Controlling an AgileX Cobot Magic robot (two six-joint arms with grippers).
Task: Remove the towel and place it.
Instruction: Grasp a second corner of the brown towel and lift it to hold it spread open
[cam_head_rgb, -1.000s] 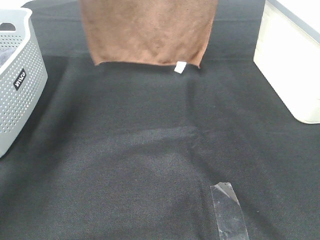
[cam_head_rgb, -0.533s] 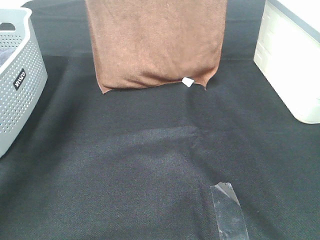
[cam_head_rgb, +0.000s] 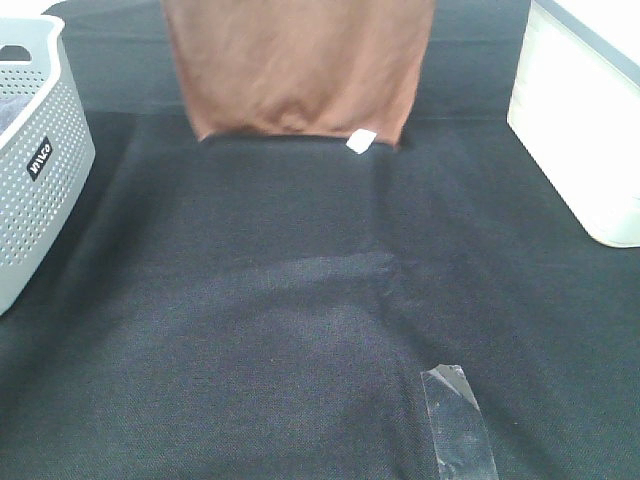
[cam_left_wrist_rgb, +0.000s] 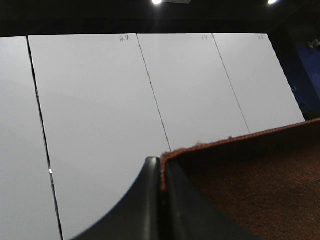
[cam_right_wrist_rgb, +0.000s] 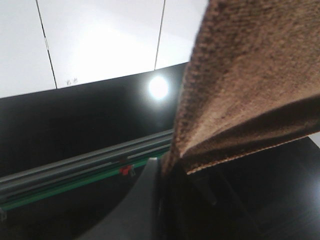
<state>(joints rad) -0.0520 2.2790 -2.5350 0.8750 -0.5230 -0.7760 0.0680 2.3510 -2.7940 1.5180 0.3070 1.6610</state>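
Step in hand: the lift-off is done and the carry towards placing is under way, judging by how things lie. The towel (cam_head_rgb: 298, 70) hangs as a flat sheet over the far middle of the table (cam_head_rgb: 300, 330). Its lower hem is level and the white tag (cam_head_rgb: 360, 140) is at the hem's right corner. Whether the hem clears the black cloth or brushes it cannot be told from the high view.

Left pincer (cam_left_wrist_rgb: 160, 167): pressed together on an upper corner of the towel (cam_left_wrist_rgb: 250, 180), with the hem caught between the two fingers. Right pincer (cam_right_wrist_rgb: 161, 175): likewise pinching the towel (cam_right_wrist_rgb: 250, 75), which rises from the jaws and folds over in front of the camera. Neither pincer shows in the high view; both sit above its top edge, so the cloth hangs below them.

Next move, as a judgement: bring both pincers forward and down together, keeping the top edge taut, and let the hem land first so that the sheet lies flat on the bare table. Risks: the grey basket (cam_head_rgb: 40, 160) on the left, the white bin (cam_head_rgb: 580, 130) on the right, and a strip of clear tape (cam_head_rgb: 458, 420) near the front
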